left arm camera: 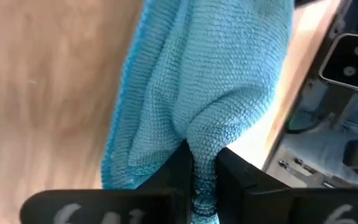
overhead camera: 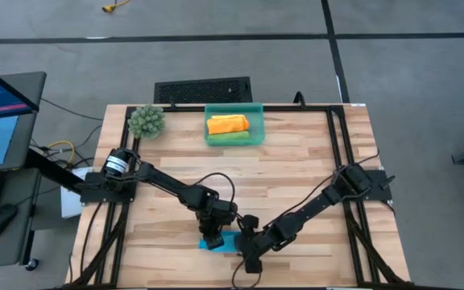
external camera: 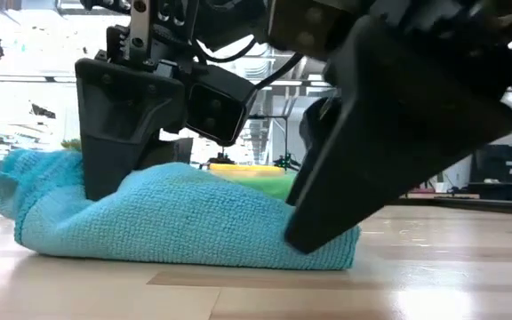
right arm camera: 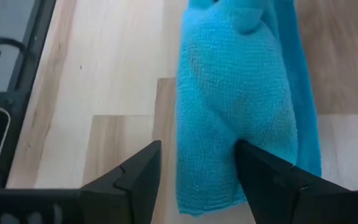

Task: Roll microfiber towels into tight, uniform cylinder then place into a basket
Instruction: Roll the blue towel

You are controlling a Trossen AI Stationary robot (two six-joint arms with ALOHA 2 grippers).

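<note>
The bright blue towel point(overhead camera: 219, 241) lies bunched on the table near its front edge; it also shows in the low view point(external camera: 185, 222). My left gripper point(overhead camera: 213, 232) stands over it, shut on a raised fold. My right gripper point(overhead camera: 245, 242) is open at the towel's right end point(right arm camera: 229, 112), its fingers astride that end. The teal basket point(overhead camera: 234, 138) stands at the table's far edge and holds an orange roll point(overhead camera: 227, 124) and a green roll point(overhead camera: 230, 137). The yellow towel is the orange roll. My left gripper pinches a raised fold of the blue towel point(left arm camera: 204, 146) between its two fingers, from above, pointing down. The cloth bunches up into the jaws, several layers by its look. The rest of the towel lies slack on the table. My right gripper is open, slanting down from the table's right. Its fingers stand on either side of the towel's right end point(right arm camera: 219, 180). One finger point(right arm camera: 260, 177) lies against the cloth there. The towel rests on the table.
A spiky green plant ball point(overhead camera: 147, 121) sits at the far left corner. Black frame rails point(overhead camera: 338, 153) run along the table's sides. Bare wood point(overhead camera: 280, 173) lies between the towel and the basket.
</note>
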